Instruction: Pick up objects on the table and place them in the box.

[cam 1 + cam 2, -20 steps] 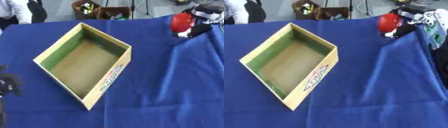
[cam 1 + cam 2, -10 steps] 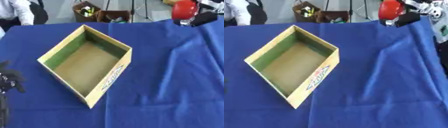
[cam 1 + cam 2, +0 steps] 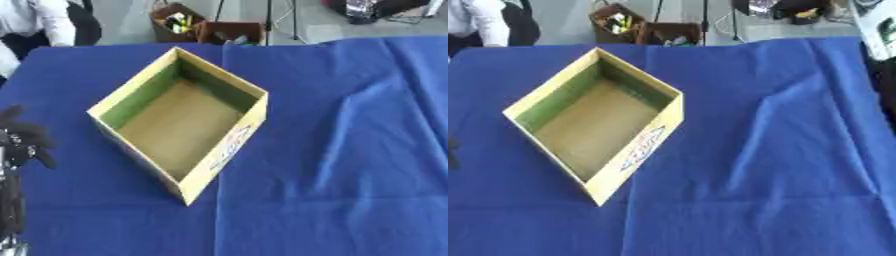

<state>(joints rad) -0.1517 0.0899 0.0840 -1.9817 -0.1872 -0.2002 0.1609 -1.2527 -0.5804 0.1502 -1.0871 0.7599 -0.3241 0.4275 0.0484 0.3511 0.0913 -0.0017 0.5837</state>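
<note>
The open cardboard box [image 3: 224,158], yellow outside with green inner walls and a bare brown floor, lies askew on the blue cloth with nothing inside it. My left hand [image 3: 23,142] rests open at the left edge, fingers up, well apart from the box. My right arm [image 3: 878,30] comes in along the right edge. A dark and silver part of my right hand [image 3: 364,7] shows at the top edge, beyond the table's far side. The red thing it held is out of view.
The blue cloth [image 3: 350,165] covers the whole table, with folds on the right half. Beyond the far edge stand brown bins [image 3: 203,26] holding small items. A person in white [image 3: 35,20] sits at the top left.
My right hand has risen with the red thing from the table's far right corner up to the top edge; the red thing has left the view. The camera has shifted slightly.
</note>
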